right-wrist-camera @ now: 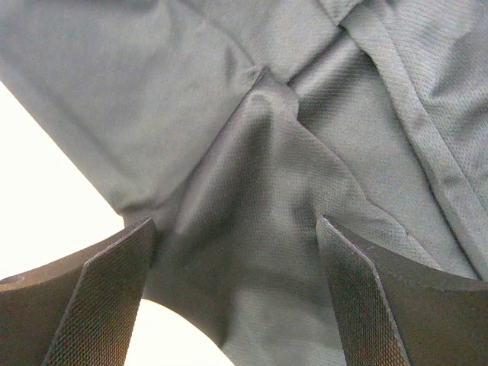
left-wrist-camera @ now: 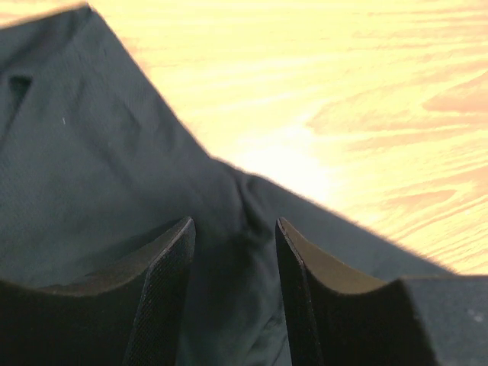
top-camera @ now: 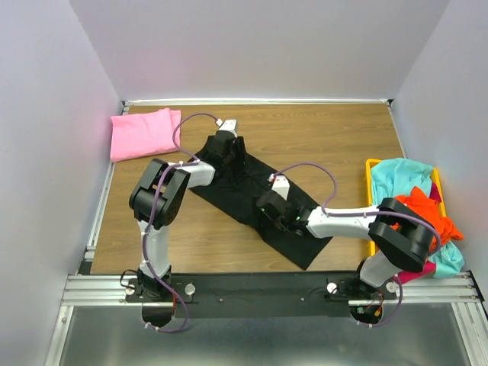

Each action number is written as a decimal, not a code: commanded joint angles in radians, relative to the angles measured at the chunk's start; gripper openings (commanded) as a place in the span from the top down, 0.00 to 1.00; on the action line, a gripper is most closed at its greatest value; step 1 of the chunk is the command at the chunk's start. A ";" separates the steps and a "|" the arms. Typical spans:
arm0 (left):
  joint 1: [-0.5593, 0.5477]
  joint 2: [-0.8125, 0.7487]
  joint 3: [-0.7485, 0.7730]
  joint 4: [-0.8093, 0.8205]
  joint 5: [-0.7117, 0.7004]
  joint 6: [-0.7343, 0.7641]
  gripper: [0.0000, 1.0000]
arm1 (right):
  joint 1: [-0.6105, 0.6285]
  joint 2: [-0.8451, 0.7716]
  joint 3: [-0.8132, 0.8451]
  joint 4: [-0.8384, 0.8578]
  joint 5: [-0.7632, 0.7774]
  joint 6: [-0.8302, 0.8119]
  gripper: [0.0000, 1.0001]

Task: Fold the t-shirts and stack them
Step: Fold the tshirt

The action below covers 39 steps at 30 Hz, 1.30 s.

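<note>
A black t-shirt point(top-camera: 236, 192) lies spread out diagonally across the middle of the wooden table point(top-camera: 328, 137). My left gripper point(left-wrist-camera: 232, 225) sits at its far end, fingers partway apart with a raised fold of black cloth between them; I cannot tell whether they pinch it. My right gripper point(right-wrist-camera: 235, 223) is low over the shirt's near half, fingers wide apart on either side of a soft ridge of cloth, gripping nothing. A folded pink t-shirt point(top-camera: 143, 133) rests in the far left corner. A teal shirt point(top-camera: 400, 177) and an orange shirt point(top-camera: 423, 210) are heaped in a yellow bin point(top-camera: 369, 164) at the right.
</note>
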 commanded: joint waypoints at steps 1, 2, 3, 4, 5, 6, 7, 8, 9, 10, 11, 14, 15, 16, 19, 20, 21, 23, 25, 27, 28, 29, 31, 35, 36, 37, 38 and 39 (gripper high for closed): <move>-0.005 -0.023 0.044 -0.028 0.012 0.024 0.45 | 0.045 0.057 0.006 -0.177 -0.043 0.052 0.07; -0.005 -0.037 0.047 -0.037 0.004 0.026 0.46 | 0.053 0.045 0.026 -0.191 -0.026 0.046 0.07; -0.005 -0.050 0.051 -0.037 0.001 0.026 0.46 | 0.053 0.045 0.034 -0.206 -0.011 0.046 0.07; -0.005 -0.086 0.061 -0.057 -0.001 0.029 0.45 | 0.054 0.022 0.040 -0.237 0.020 0.035 0.07; -0.005 -0.107 0.061 -0.066 -0.007 0.030 0.45 | 0.054 0.004 0.048 -0.254 0.038 0.032 0.07; -0.005 -0.130 0.058 -0.072 -0.010 0.030 0.45 | 0.054 -0.015 0.051 -0.272 0.061 0.032 0.07; -0.004 -0.180 0.048 -0.074 -0.014 0.027 0.45 | 0.054 -0.059 0.058 -0.312 0.099 0.029 0.06; -0.005 -0.204 0.027 -0.077 -0.030 0.027 0.46 | 0.054 -0.084 0.060 -0.328 0.119 0.023 0.06; -0.005 -0.251 0.012 -0.081 -0.037 0.024 0.46 | 0.056 -0.105 0.057 -0.361 0.155 0.020 0.05; -0.005 -0.271 -0.005 -0.086 -0.045 0.023 0.45 | 0.056 -0.131 0.054 -0.375 0.172 0.018 0.05; -0.005 -0.291 -0.045 -0.088 -0.063 0.023 0.45 | 0.056 -0.172 0.048 -0.387 0.184 0.018 0.04; -0.005 -0.348 -0.143 -0.098 -0.091 0.015 0.45 | 0.053 -0.239 0.007 -0.423 0.239 0.032 0.02; -0.005 -0.371 -0.174 -0.095 -0.105 0.010 0.45 | 0.048 -0.249 -0.003 -0.436 0.259 0.044 0.01; -0.005 -0.380 -0.201 -0.092 -0.114 0.006 0.46 | 0.042 -0.259 -0.013 -0.440 0.265 0.049 0.01; -0.005 -0.397 -0.290 -0.075 -0.130 -0.011 0.45 | 0.014 -0.280 -0.058 -0.443 0.265 0.069 0.00; -0.004 -0.396 -0.318 -0.071 -0.130 -0.019 0.45 | 0.008 -0.280 -0.066 -0.443 0.265 0.073 0.00; -0.005 -0.390 -0.330 -0.062 -0.124 -0.022 0.46 | -0.001 -0.277 -0.078 -0.444 0.264 0.079 0.00; -0.005 -0.380 -0.357 -0.054 -0.116 -0.029 0.45 | -0.003 -0.274 -0.087 -0.443 0.261 0.089 0.00; -0.005 -0.371 -0.373 -0.043 -0.107 -0.039 0.45 | -0.003 -0.266 -0.095 -0.444 0.259 0.098 0.00; -0.005 -0.367 -0.401 -0.016 -0.104 -0.045 0.46 | -0.006 -0.262 -0.103 -0.443 0.261 0.110 0.00; -0.005 -0.354 -0.412 -0.008 -0.104 -0.046 0.46 | -0.006 -0.256 -0.106 -0.443 0.256 0.112 0.00; -0.005 -0.344 -0.412 -0.005 -0.105 -0.048 0.45 | -0.004 -0.251 -0.109 -0.443 0.252 0.115 0.00; -0.005 -0.307 -0.412 0.009 -0.087 -0.057 0.46 | -0.006 -0.236 -0.115 -0.443 0.239 0.128 0.00; -0.005 -0.246 -0.397 0.044 -0.058 -0.059 0.46 | -0.004 -0.201 -0.126 -0.441 0.195 0.151 0.00; -0.005 -0.235 -0.392 0.049 -0.054 -0.057 0.46 | -0.006 -0.194 -0.127 -0.438 0.186 0.159 0.00; -0.005 -0.218 -0.386 0.050 -0.050 -0.056 0.46 | -0.004 -0.188 -0.129 -0.437 0.173 0.162 0.00; -0.005 -0.215 -0.378 0.055 -0.048 -0.053 0.46 | -0.006 -0.176 -0.135 -0.432 0.155 0.165 0.00; -0.005 -0.210 -0.372 0.061 -0.045 -0.049 0.46 | -0.004 -0.171 -0.136 -0.430 0.144 0.171 0.00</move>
